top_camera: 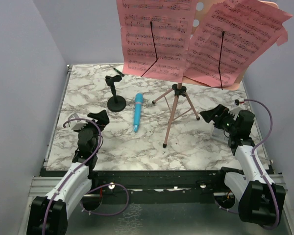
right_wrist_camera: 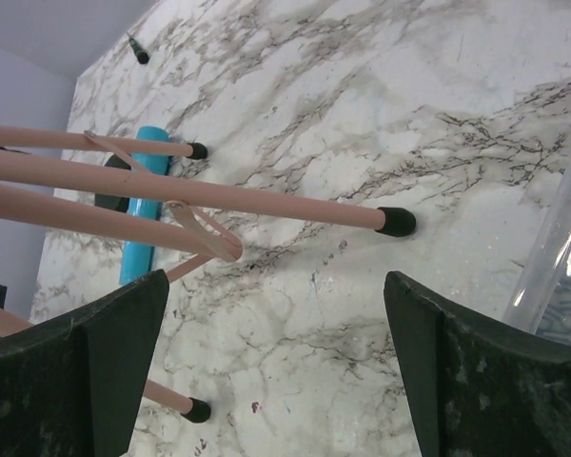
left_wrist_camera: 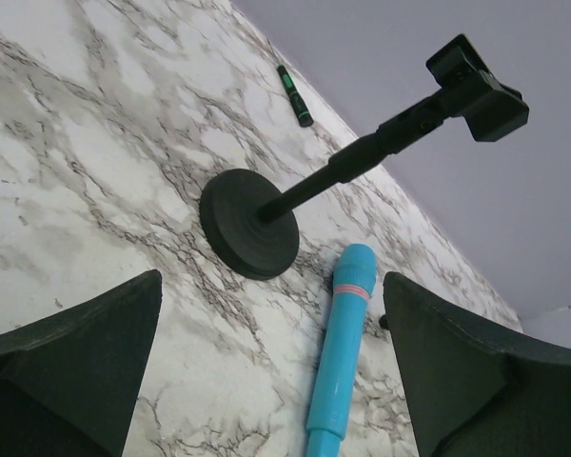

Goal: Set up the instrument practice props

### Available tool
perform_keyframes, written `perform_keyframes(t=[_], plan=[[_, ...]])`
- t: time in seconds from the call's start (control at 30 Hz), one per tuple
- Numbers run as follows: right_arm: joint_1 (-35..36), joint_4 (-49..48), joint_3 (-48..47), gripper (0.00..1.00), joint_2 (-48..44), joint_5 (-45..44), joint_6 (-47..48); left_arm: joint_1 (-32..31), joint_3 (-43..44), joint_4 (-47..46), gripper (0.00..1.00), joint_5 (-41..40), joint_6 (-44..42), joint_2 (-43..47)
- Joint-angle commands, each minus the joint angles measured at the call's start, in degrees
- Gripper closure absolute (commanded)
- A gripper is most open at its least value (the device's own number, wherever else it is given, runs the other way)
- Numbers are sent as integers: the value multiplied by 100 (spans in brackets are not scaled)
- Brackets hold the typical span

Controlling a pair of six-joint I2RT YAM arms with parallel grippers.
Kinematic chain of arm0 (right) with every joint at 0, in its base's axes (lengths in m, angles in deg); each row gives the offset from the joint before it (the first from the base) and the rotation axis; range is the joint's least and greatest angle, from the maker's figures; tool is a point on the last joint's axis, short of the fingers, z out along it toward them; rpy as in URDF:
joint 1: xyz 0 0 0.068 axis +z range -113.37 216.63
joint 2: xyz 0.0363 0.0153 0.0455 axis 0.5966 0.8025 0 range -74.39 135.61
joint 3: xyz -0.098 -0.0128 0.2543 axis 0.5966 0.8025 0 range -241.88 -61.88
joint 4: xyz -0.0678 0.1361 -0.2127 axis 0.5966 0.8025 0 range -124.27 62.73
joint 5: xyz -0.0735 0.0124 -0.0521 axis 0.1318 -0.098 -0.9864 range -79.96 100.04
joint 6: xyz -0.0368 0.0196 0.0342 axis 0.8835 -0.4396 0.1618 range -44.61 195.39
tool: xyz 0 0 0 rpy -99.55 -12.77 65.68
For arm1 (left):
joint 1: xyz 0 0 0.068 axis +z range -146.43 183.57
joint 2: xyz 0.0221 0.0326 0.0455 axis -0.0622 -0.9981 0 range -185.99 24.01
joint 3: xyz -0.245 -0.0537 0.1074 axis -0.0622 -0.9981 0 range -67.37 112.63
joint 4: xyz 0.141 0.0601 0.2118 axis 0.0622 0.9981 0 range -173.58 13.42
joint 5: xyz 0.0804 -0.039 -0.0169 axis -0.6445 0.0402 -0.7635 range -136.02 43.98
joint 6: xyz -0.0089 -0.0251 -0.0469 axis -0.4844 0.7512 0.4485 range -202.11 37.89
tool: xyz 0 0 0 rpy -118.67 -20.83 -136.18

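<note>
- The marble-patterned table (top_camera: 137, 147) is boxed in by pale walls on its left, far and right sides. I see bare top along the near edge between the two arms.
- My left gripper (top_camera: 100, 117) hangs over the near-left part, its dark fingers (left_wrist_camera: 76, 371) spread wide with nothing between them.
- Just beyond it stands a short black microphone stand (top_camera: 116, 103), with a round flat base and a thin stem leaning back to a clip. A small green-and-black pen-like stick (top_camera: 117, 71) lies at the far edge.
- The light-blue tube stick (top_camera: 137, 112) lies flat just right of that base. Its long axis runs near to far, with the rounded, pink-banded end pointing to the far edge. It looks like smooth plastic.
- The salmon-pink music stand (top_camera: 174, 110) is upright right of centre on thin splayed tripod legs with black feet. One foot reaches toward the near edge, leaving a narrow lane beside the stick.
- Two pink sheet-music pages (top_camera: 154, 36) (top_camera: 232, 41) sit side by side on it, facing the near edge under black wire arms.
- My right gripper (top_camera: 213, 113) is near the right edge, fingers apart and empty, beside a clear plastic container (right_wrist_camera: 561, 276).
</note>
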Motion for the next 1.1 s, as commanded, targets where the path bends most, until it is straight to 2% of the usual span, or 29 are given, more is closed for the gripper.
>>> perform_keyframes(t=[0.0, 0.23, 0.37, 0.43, 0.53, 0.63, 0.77, 0.9, 0.97, 1.07], plan=[[-28, -340, -20, 0, 66, -613, 76, 29, -198, -539, 1, -710, -252, 54], [-30, -703, 45, 0, 253, -1575, 119, 36, 226, -609, 1, -688, -1721, -472], [-30, -1008, 179, 0, 28, -2850, 352, 32, 315, -1047, 1, -1025, -2543, -1092], [-30, -1316, 353, 0, -117, -3473, 527, 28, 372, -1257, 1, -967, -2858, -1522], [-24, -2244, 824, 0, -290, -3933, 789, 31, 561, -1423, 1, -791, -3331, -2224], [-28, -3546, 1434, 0, -206, -4116, 970, 33, 513, -1974, 1, -631, -3609, -2785], [-24, -4176, 1579, 0, 497, -3951, 1349, 21, 134, -3655, 1, -375, -4118, -3608], [-26, -5351, 1781, 0, 1318, -3654, 1597, 26, 283, -3783, 1, -87, -4529, -3903], [-29, -5641, 1701, 1, 1607, -3583, 1817, 24, 267, -3997, 1, -129, -4698, -4009], [-26, -6015, 1686, 2, 1904, -3507, 2004, 27, 12, -5082, 1, -186, -4894, -4441]])
